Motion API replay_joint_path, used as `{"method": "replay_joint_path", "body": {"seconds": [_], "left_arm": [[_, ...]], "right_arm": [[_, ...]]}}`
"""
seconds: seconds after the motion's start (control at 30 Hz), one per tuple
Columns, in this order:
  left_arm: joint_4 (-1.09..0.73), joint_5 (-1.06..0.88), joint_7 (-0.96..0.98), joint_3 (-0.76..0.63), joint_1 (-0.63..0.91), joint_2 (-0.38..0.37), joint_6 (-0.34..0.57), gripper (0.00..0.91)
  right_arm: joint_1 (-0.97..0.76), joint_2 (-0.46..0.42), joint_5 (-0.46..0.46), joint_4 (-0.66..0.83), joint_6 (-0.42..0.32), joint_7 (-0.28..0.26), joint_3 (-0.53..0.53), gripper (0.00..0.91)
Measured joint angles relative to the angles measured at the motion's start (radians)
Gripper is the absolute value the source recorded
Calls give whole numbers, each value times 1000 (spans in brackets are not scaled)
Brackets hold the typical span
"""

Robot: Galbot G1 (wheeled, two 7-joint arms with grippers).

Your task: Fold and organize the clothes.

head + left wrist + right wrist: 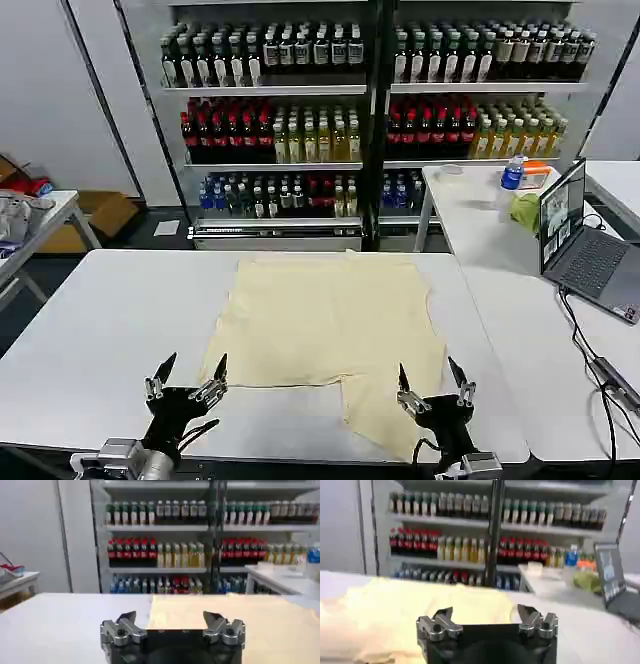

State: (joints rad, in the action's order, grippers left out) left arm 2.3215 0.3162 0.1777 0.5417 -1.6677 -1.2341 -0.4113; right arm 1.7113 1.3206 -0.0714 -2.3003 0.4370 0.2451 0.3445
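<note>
The clothes are one pale cream T-shirt [330, 320] lying flat on the white table [100, 330], with a loose flap reaching toward the near edge at the right. My left gripper [187, 375] is open near the table's front edge, just left of the shirt's near left corner, holding nothing. My right gripper [431, 382] is open above the shirt's near right flap, also holding nothing. The left wrist view shows the left gripper [170, 622] with the shirt [225, 615] ahead. The right wrist view shows the right gripper [487, 620] with the shirt [395, 610] ahead and to one side.
A second white table [480, 200] at the back right carries a laptop [585, 245], a yellow-green cloth lump [526, 211] and a blue-capped bottle [512, 175]. Cables [590, 350] run along the right edge. Shelves of bottles [330, 110] stand behind.
</note>
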Motion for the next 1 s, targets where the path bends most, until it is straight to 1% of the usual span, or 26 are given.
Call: {"method": "replay_joint_path", "body": {"seconds": [0.17, 0.4, 0.7, 1.0], "left_arm": [[-43, 54, 4, -3, 36, 43, -62, 907], [-109, 110, 10, -20, 88, 97, -110, 907], [-194, 170, 18, -44, 153, 143, -141, 907], [-269, 211, 18, -65, 200, 158, -156, 907]], "right_arm": [[10, 9, -12, 14, 53, 18, -15, 907], [9, 19, -17, 38, 93, 36, -36, 907], [3, 31, -15, 63, 114, 52, -59, 907], [0, 33, -18, 70, 123, 60, -65, 907]]}}
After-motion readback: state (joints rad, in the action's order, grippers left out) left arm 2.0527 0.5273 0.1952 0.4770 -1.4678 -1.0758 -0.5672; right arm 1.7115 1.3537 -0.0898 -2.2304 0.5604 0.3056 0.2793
